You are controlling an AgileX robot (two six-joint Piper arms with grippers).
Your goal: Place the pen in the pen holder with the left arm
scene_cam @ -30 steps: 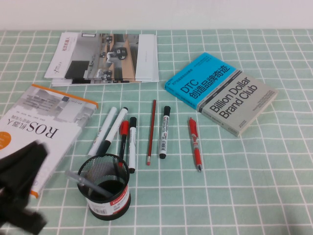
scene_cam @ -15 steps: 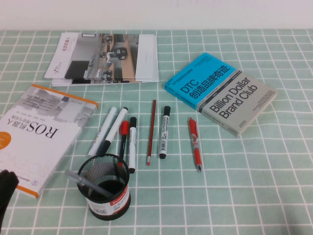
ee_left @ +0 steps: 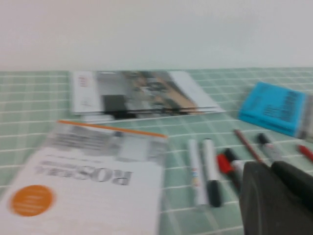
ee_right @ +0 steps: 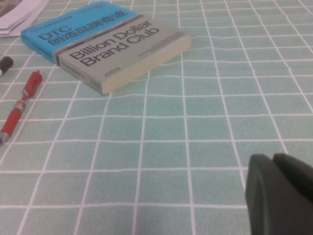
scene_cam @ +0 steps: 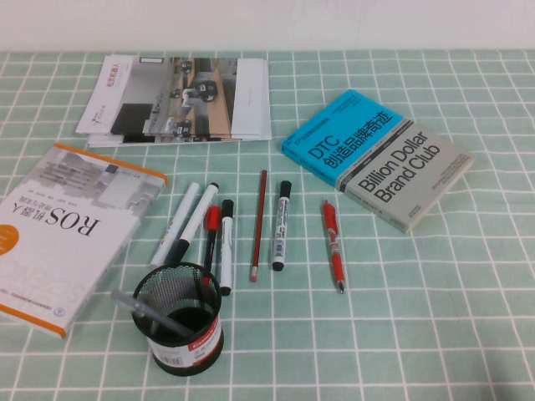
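The pale-grey pen stands tilted inside the black mesh pen holder, its upper end sticking out over the holder's left rim. The holder stands near the table's front, left of centre. Only a dark bit of my right arm shows in the high view, at the bottom right corner. In the left wrist view my left gripper is shut and empty, above the table on the near side of the row of markers; the holder is out of that view. In the right wrist view my right gripper is shut and empty over bare checked cloth.
A white ROS book lies at the left, magazines at the back, a blue-and-grey book at the right. Markers, a dark-red pencil, another marker and a red pen lie beyond the holder.
My left arm has drawn back out of the high view at the lower left. The pen stays in the holder, unmoved.
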